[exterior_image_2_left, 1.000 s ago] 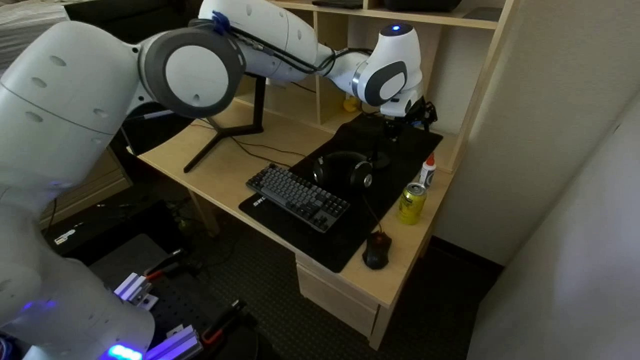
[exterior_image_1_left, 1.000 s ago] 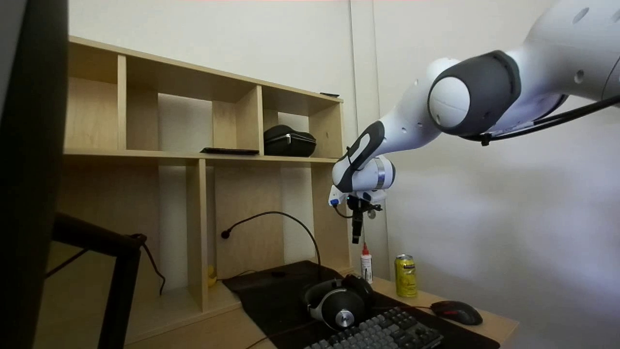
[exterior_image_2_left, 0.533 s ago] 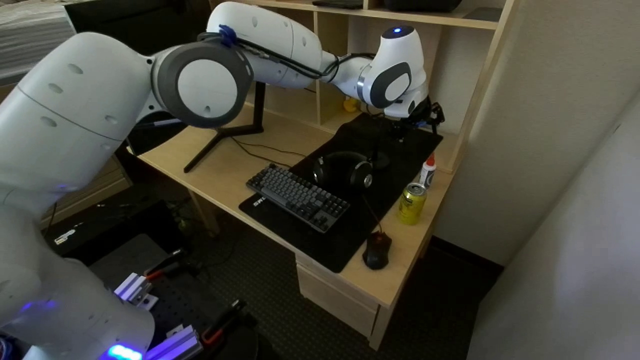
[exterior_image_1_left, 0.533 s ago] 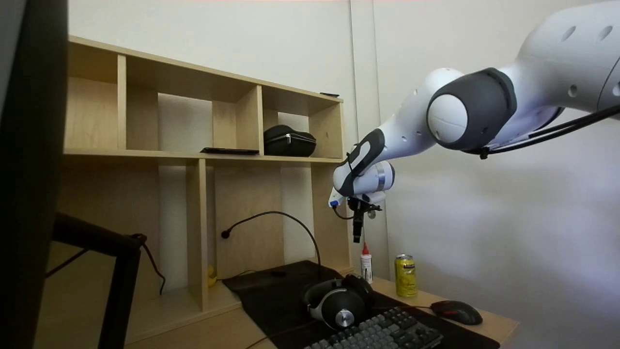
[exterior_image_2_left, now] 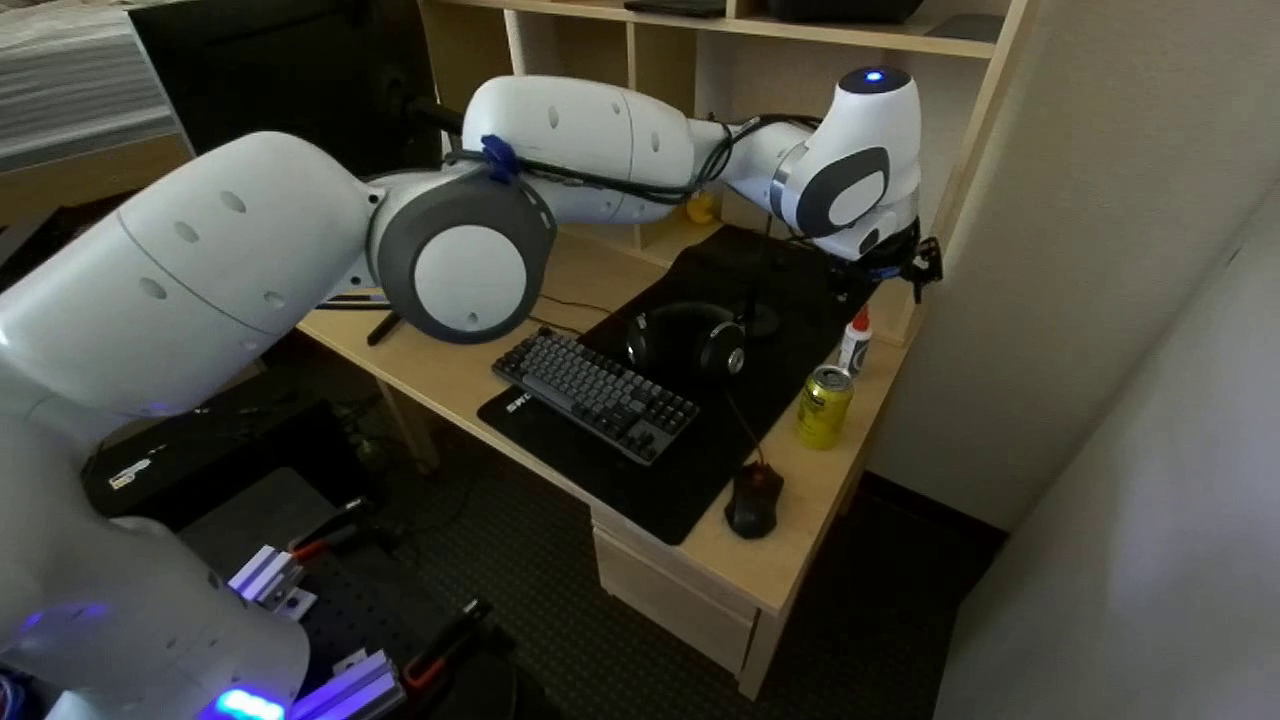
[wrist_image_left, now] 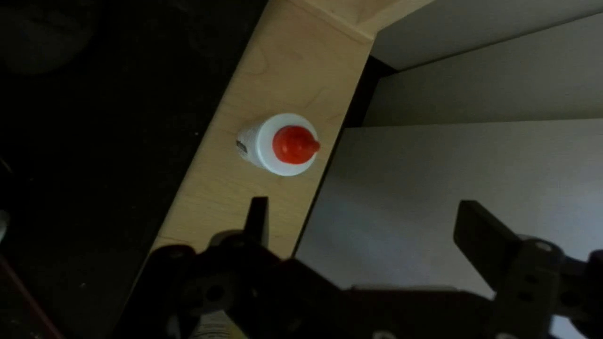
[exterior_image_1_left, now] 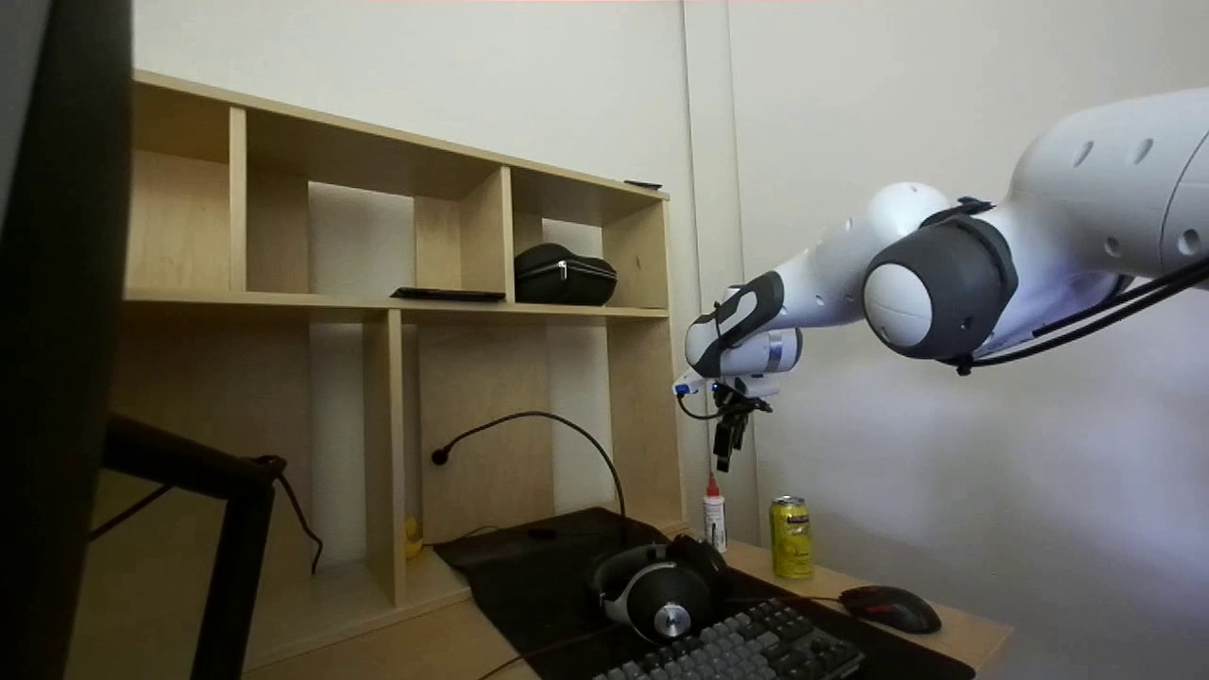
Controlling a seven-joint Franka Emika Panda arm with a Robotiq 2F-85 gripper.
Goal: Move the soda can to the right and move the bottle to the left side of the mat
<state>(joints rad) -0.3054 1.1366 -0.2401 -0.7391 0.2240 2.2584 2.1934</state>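
The tool (wrist_image_left: 363, 214) is spread wide with nothing between its fingers; I reckon that gap is wanted so they can pass either side of the bottle (wrist_image_left: 281, 145) on the way down. The bottle stands upright, red nozzle up, on the bare strip of desk (exterior_image_2_left: 795, 495) between the mat (exterior_image_2_left: 700, 475) and the outer edge. In the wrist view it lies outside the gap and touches neither finger: one finger shows over wood, the other past the edge. Judgement: shift toward the bottle before lowering.

The soda can (exterior_image_2_left: 825, 408) is upright on the same strip, between bottle and mouse (exterior_image_2_left: 754, 500), off the mat. Read facing the keyboard (exterior_image_2_left: 598, 393), that is the right side, so I take the can's half as probably met and the bottle as what remains to carry across. Flat wood suits both bases, but the strip is narrow; a sideways knock could send the bottle over. Headphones (exterior_image_1_left: 661, 597) and keyboard take up part of the mat, so I'd cross high.
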